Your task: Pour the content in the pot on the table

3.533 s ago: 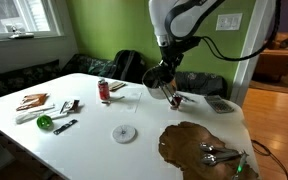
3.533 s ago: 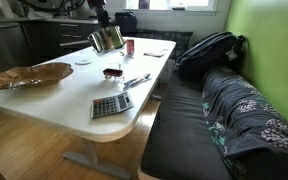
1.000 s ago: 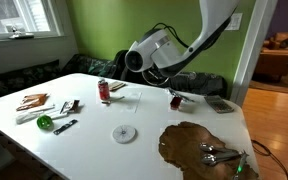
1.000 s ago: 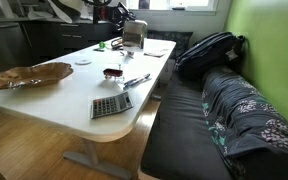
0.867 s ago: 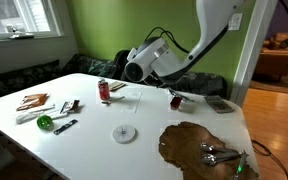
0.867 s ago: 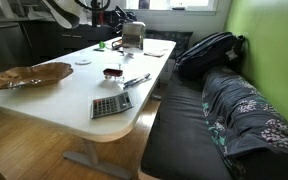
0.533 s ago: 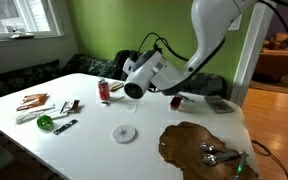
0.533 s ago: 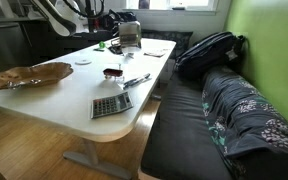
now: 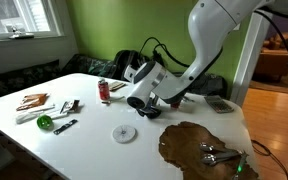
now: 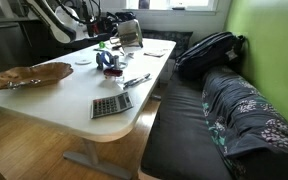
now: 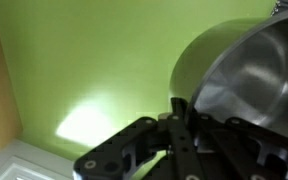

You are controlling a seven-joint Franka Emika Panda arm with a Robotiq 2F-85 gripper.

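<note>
My gripper (image 11: 184, 120) is shut on the rim of the shiny steel pot (image 11: 254, 65). In one exterior view the pot (image 9: 140, 99) (image 10: 130, 35) hangs tilted on its side, low over the far part of the white table (image 9: 94, 140) (image 10: 69, 100). The gripper (image 9: 156, 96) is right behind it. A small dark-blue piece, the content (image 10: 107, 60), shows just below and beside the pot's mouth. It lies on the table. The arm hides it in an exterior view.
A red can (image 9: 104, 90) stands near the pot. A brown wooden slab (image 9: 199, 150) (image 10: 29, 75) lies at one table end. A calculator (image 10: 111, 104), a white disc (image 9: 124, 133), a small dark-red object (image 10: 112, 73) and tools (image 9: 59, 115) lie about. A bench with a black backpack (image 10: 209, 50) runs alongside.
The arm has turned the pot above the table, tipping it further. The dark-blue piece now shows beside the pot's mouth, where nothing showed before.
</note>
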